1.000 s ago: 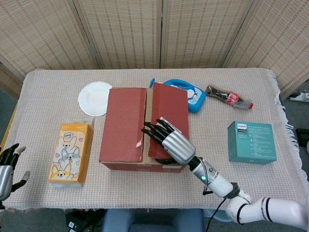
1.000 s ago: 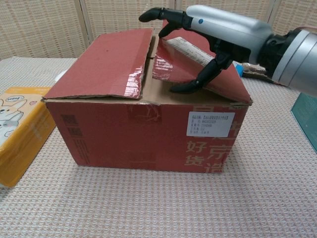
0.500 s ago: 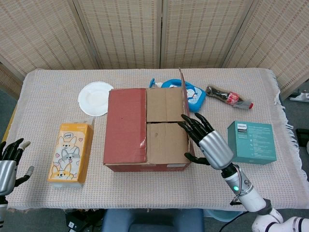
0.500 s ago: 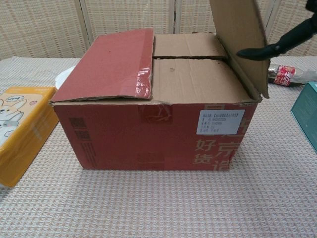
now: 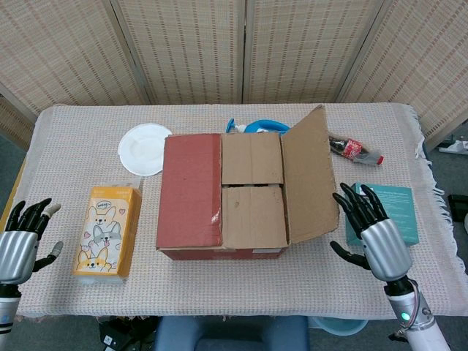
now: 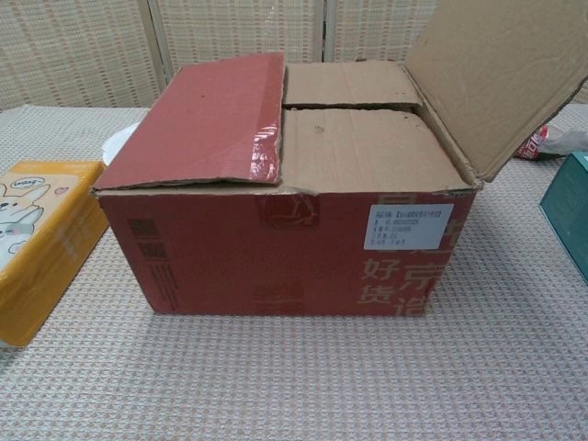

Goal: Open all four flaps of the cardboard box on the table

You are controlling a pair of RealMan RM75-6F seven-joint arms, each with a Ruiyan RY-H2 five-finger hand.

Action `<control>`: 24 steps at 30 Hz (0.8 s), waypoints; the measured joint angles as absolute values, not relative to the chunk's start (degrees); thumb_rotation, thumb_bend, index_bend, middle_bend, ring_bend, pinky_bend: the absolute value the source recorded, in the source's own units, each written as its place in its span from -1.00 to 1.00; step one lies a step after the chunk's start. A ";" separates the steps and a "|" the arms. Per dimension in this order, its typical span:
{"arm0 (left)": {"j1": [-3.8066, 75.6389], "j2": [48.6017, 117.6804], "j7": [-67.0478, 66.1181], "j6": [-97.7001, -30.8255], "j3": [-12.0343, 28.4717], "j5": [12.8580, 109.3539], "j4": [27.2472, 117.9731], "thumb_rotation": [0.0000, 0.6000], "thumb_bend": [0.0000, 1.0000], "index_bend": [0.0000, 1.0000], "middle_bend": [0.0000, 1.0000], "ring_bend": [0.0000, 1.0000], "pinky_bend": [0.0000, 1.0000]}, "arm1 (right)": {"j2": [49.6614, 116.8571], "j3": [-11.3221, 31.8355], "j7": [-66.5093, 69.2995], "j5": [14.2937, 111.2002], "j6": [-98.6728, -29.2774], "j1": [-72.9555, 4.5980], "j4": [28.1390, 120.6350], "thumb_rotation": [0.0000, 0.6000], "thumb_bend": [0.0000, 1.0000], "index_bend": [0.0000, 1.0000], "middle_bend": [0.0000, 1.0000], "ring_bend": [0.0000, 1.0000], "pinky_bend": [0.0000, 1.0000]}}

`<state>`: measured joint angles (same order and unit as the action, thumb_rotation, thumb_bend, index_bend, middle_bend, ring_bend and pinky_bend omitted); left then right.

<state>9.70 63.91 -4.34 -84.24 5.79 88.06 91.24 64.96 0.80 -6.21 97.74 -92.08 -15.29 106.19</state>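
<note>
The red cardboard box (image 5: 219, 252) (image 6: 276, 248) stands mid-table. Its right outer flap (image 5: 311, 175) (image 6: 501, 78) is swung out and leans to the right. The left outer flap (image 5: 190, 190) (image 6: 197, 119) still lies flat over the top. Both brown inner flaps (image 5: 252, 186) (image 6: 358, 138) lie closed and exposed on the right half. My right hand (image 5: 373, 230) hovers open to the right of the box, apart from the flap. My left hand (image 5: 22, 238) is open at the table's front left edge, far from the box. Neither hand shows in the chest view.
An orange tissue box (image 5: 107, 230) lies left of the box, a white plate (image 5: 144, 148) behind it. A teal box (image 5: 398, 208) sits under my right hand. A blue object (image 5: 256, 126) and a cola bottle (image 5: 358, 150) lie behind the carton.
My right hand lifted the right outer flap up and over, let it go, and drew back to the right. The flap now leans outward. My left hand rose slightly.
</note>
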 measured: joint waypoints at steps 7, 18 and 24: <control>13.91 62.01 0.22 -80.64 6.28 91.28 93.32 1.00 -0.26 -0.60 -0.72 -0.65 -1.00 | 63.89 -1.09 -2.54 96.37 -94.90 -10.37 104.04 1.00 -0.54 -0.99 -0.91 -0.74 -1.00; 24.13 57.95 13.25 -72.67 6.72 98.90 97.15 1.00 -0.30 -0.49 -0.55 -0.52 -1.00 | 60.47 -0.85 0.33 97.58 -95.62 -8.28 104.57 1.00 -0.54 -0.99 -0.91 -0.73 -1.00; 31.70 58.39 20.86 -68.21 7.14 102.77 97.57 0.77 -0.40 -0.37 -0.45 -0.49 -1.00 | 59.65 0.02 0.26 97.46 -94.34 -8.39 105.34 1.00 -0.53 -0.99 -0.91 -0.73 -1.00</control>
<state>31.70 58.39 20.86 -68.21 7.14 102.77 97.57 59.65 0.02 0.26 97.46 -94.34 -8.39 105.34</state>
